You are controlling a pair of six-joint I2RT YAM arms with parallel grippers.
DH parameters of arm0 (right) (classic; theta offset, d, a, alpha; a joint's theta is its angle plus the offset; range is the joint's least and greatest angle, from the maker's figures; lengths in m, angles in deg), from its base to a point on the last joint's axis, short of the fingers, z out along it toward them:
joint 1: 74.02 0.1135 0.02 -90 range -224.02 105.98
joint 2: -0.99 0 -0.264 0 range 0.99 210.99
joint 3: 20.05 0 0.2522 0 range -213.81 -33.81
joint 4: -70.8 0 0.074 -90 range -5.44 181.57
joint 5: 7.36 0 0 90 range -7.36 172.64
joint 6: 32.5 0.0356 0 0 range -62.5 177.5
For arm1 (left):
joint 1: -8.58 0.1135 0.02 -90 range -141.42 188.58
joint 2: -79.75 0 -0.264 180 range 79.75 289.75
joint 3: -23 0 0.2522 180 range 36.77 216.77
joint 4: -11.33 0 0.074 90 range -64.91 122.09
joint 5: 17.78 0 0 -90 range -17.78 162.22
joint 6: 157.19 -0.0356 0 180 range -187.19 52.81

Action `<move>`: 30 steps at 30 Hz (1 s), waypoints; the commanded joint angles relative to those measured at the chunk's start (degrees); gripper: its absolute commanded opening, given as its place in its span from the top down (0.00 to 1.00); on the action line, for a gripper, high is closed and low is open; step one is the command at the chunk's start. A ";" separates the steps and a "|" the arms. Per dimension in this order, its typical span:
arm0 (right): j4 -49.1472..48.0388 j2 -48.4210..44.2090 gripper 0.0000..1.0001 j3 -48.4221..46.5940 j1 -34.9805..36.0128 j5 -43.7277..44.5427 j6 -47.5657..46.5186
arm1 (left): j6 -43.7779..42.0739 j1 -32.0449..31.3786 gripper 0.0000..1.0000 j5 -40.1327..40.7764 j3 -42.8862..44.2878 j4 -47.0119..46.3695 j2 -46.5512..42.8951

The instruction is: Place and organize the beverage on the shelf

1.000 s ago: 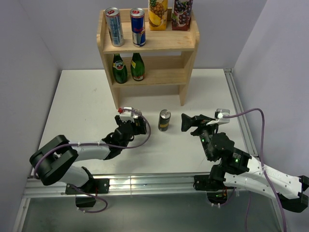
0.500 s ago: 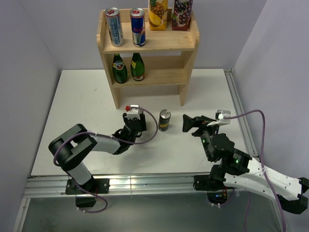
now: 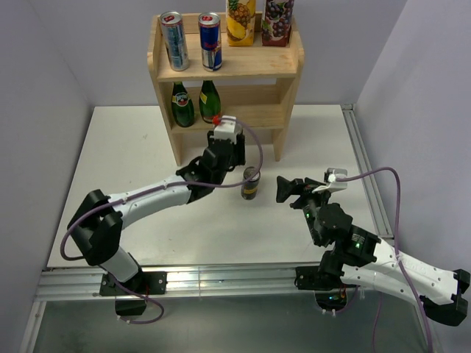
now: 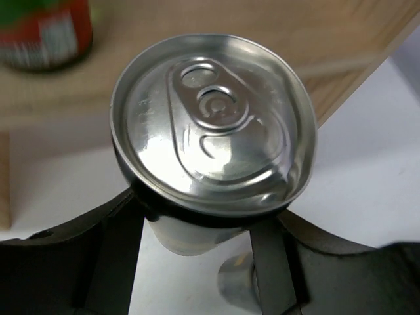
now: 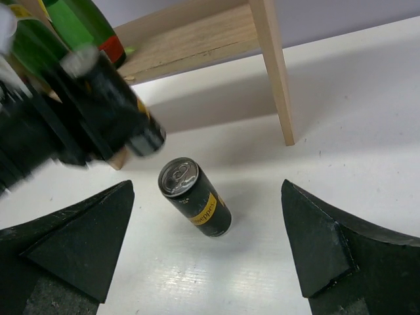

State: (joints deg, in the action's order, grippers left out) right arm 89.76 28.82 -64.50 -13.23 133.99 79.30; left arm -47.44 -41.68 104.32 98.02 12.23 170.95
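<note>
My left gripper [image 4: 197,230] is shut on a black can [image 4: 213,125] with a silver top, held clear of the table. In the top view the left gripper [image 3: 228,145] hangs in front of the shelf's [image 3: 243,70] lower tier. The right wrist view shows that held can [image 5: 121,108] blurred in the air. A second black can [image 3: 251,184] with a yellow label stands on the table, and it also shows between my right fingers as the standing can [image 5: 195,197]. My right gripper [image 3: 291,187] is open, right of it, touching nothing.
Two slim cans [image 3: 191,40] and two juice cartons [image 3: 259,20] stand on the shelf's top board. Two green bottles [image 3: 196,103] stand at the left of the lower tier. The shelf's right leg [image 5: 274,72] is close behind the standing can. Walls enclose the white table [image 3: 125,162].
The left gripper has closed on the black can and carried it up and to the right, from just left of the standing can to the shelf's lower tier. The right arm has barely moved.
</note>
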 commanded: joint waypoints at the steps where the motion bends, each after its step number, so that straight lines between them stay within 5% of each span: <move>1: -1.50 -0.41 0.00 0.46 -0.42 0.59 1.40 | -4.98 -0.28 1.00 -1.60 13.49 2.04 0.01; 14: 1.05 -3.14 0.00 1.17 -0.59 2.00 1.84 | -11.40 0.07 1.00 -2.48 39.71 9.17 13.47; 30: 2.19 -4.81 0.00 2.57 -0.85 2.53 2.19 | -6.48 8.25 1.00 -5.73 42.02 7.42 16.56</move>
State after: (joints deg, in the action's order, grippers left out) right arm 92.79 23.93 -62.30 -13.58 135.17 80.66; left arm -55.93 -35.13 98.81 137.08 25.80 189.62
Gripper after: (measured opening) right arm 1.000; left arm 0.630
